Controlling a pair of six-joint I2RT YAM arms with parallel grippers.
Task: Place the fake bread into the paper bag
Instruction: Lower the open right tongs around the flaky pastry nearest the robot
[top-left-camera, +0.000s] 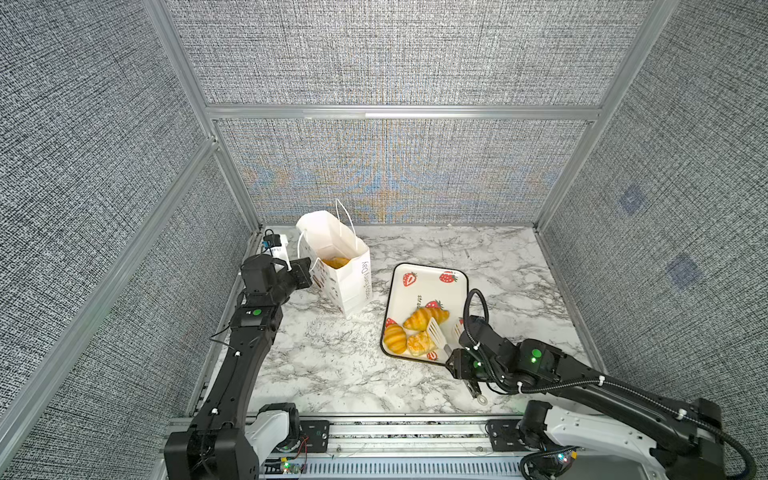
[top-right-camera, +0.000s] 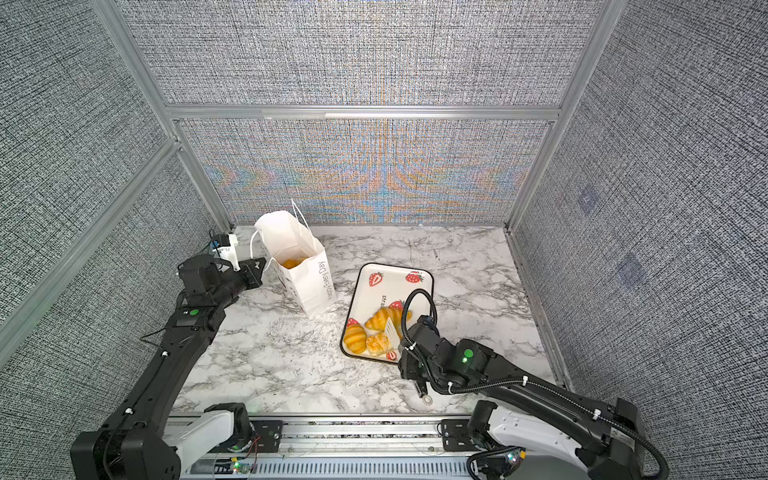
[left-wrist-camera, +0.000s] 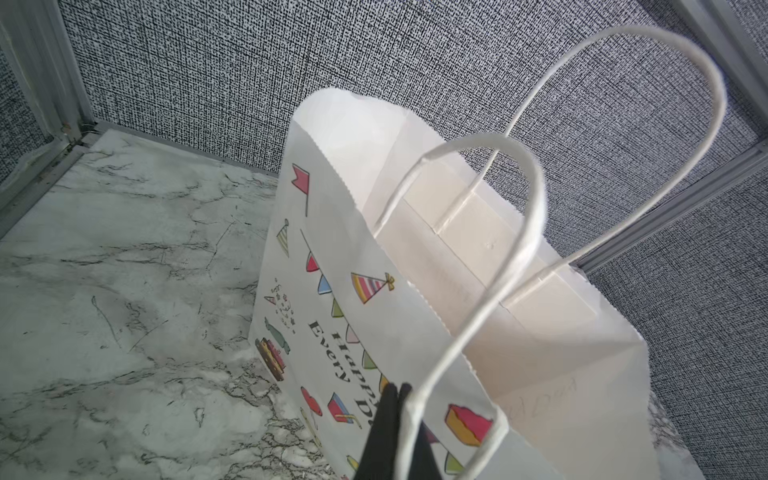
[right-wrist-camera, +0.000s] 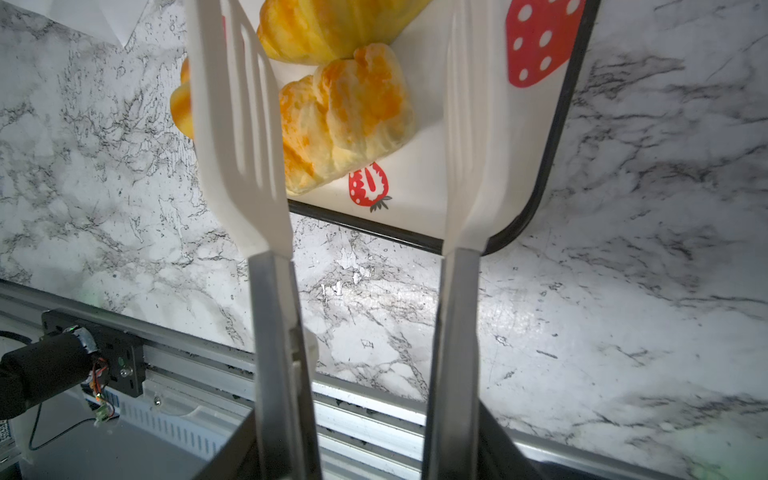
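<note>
Left gripper (left-wrist-camera: 397, 392): my black fingers are pressed together on the nearer cord handle (left-wrist-camera: 539, 203) of the paper bag (top-left-camera: 347, 286), at its left rim in both top views.
Paper bag: it stands upright towards the back left of the marble table (top-left-camera: 324, 374), mouth open, with "Happy Every Day" printed on its sides.
Fake bread in the bag: one golden piece (top-left-camera: 336, 262) shows at the bottom (how many more lie under it I cannot tell).
Right gripper (top-left-camera: 459, 362): I am clamped around the metal arms of the white slotted tongs (top-left-camera: 436, 332).
Tongs: the blades are spread apart over the near end of the tray; my wrist view shows the flaky pastry (right-wrist-camera: 345, 116) between them. I cannot tell whether either blade touches it.
Tray (top-left-camera: 430, 286): white with strawberries, it lies right of the bag and apart from it.
Fake bread on the tray: three pieces are clustered at the near end. They are a croissant (top-left-camera: 426, 318), a ridged roll (top-left-camera: 395, 337) and the flaky pastry.
</note>
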